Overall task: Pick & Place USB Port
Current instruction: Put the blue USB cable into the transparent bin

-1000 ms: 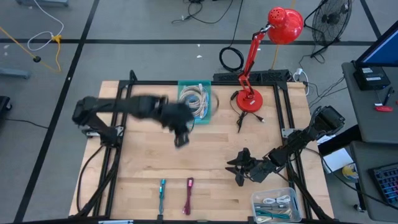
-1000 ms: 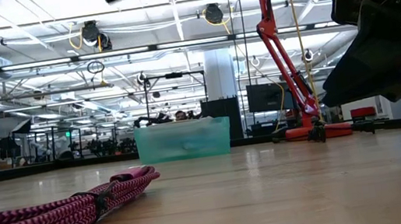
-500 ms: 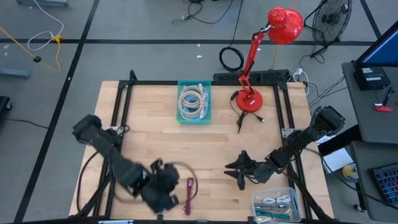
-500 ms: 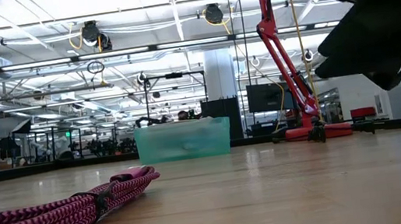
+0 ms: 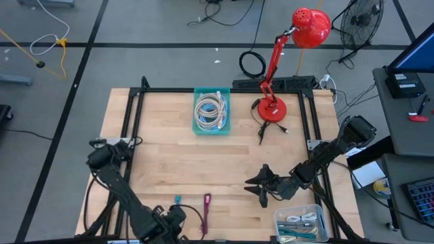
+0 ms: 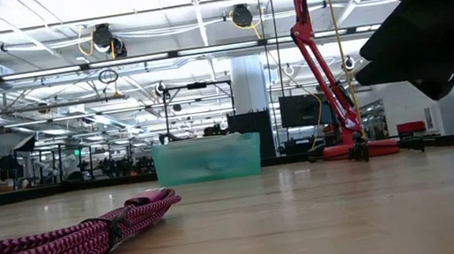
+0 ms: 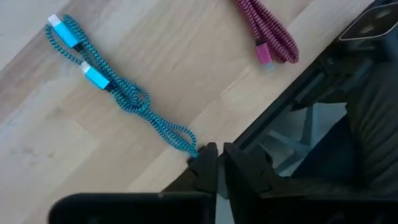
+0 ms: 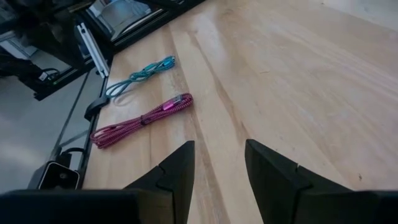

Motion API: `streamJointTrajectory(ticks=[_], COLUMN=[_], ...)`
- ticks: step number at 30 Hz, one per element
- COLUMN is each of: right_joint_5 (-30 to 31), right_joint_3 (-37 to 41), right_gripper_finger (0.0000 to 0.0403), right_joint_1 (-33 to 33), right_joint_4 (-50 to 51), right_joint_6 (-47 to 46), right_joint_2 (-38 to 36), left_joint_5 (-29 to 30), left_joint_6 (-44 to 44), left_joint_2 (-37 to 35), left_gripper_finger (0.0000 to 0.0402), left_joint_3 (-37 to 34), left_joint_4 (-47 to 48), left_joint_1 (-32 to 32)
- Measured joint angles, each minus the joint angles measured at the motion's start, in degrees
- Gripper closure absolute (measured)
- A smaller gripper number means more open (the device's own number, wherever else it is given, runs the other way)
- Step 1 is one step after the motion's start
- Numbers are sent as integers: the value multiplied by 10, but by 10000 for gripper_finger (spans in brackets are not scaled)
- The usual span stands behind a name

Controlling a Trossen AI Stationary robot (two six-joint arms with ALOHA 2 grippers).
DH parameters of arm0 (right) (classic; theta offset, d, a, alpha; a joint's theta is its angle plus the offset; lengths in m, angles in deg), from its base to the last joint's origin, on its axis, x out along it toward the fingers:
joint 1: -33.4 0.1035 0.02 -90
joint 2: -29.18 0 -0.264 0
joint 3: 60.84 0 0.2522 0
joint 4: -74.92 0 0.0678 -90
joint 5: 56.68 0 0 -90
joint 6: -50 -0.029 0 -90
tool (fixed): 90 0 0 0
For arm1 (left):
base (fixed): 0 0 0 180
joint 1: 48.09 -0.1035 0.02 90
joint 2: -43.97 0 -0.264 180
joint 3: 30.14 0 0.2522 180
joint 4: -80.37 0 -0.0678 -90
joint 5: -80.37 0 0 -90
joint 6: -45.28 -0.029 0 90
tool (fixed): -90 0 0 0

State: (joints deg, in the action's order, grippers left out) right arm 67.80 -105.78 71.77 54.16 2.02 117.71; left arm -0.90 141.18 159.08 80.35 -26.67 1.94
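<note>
A teal braided USB cable (image 7: 118, 93) and a magenta one (image 7: 264, 31) lie flat near the table's near edge; the right wrist view shows both, teal cable (image 8: 140, 74) and magenta cable (image 8: 140, 118). My left gripper (image 7: 217, 165) is shut, low over the near edge. It hovers above the teal cable's looped end (image 7: 186, 142), not yet down at it. In the high view my left gripper (image 5: 171, 218) covers the near part of the teal cable (image 5: 176, 199). My right gripper (image 5: 261, 184) is open, right of the magenta cable (image 5: 205, 211), holding nothing.
A teal bin (image 5: 211, 110) of coiled white cables sits at the far middle, a red desk lamp (image 5: 273, 108) to its right. A clear bin (image 5: 298, 224) of cables stands at the near right corner. A black frame rail (image 7: 292, 99) runs along the near edge.
My left arm has swung fast from beside the far teal bin across the table to the near edge, ending low over the teal cable's near end. The cables have stayed where they were.
</note>
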Motion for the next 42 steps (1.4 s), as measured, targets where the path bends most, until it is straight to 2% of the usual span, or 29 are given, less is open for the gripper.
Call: streamJointTrajectory(ticks=[5, 9, 14, 18, 23, 30, 42], right_joint_5=[-1, -4, -47, -48, -48, -50, -48], right_joint_3=[0, 0, 0, 0, 0, 0, 0], right_gripper_finger=[271, 271, 271, 271, 271, 271, 271], right_joint_1=[-3, -12, -27, -28, -28, -28, -28], right_joint_4=[-13, -32, -48, -44, -44, -47, -47], right_joint_6=[22, 44, 58, 63, 67, 65, 63], right_joint_2=[0, 0, 0, 0, 0, 0, 0], left_joint_5=[32, 8, -29, -73, -87, -62, -112], left_joint_6=[-18, -12, 6, 44, 74, 84, 68], left_joint_2=[12, 17, 17, 17, 17, 22, 81], left_gripper_finger=[344, 317, 283, 258, 232, 222, 222], left_joint_3=[0, 0, 0, 0, 0, 0, 0], left_joint_4=[-39, -10, 57, 130, 171, 151, 109], left_joint_1=[-13, -31, -54, -58, -51, -42, -31])
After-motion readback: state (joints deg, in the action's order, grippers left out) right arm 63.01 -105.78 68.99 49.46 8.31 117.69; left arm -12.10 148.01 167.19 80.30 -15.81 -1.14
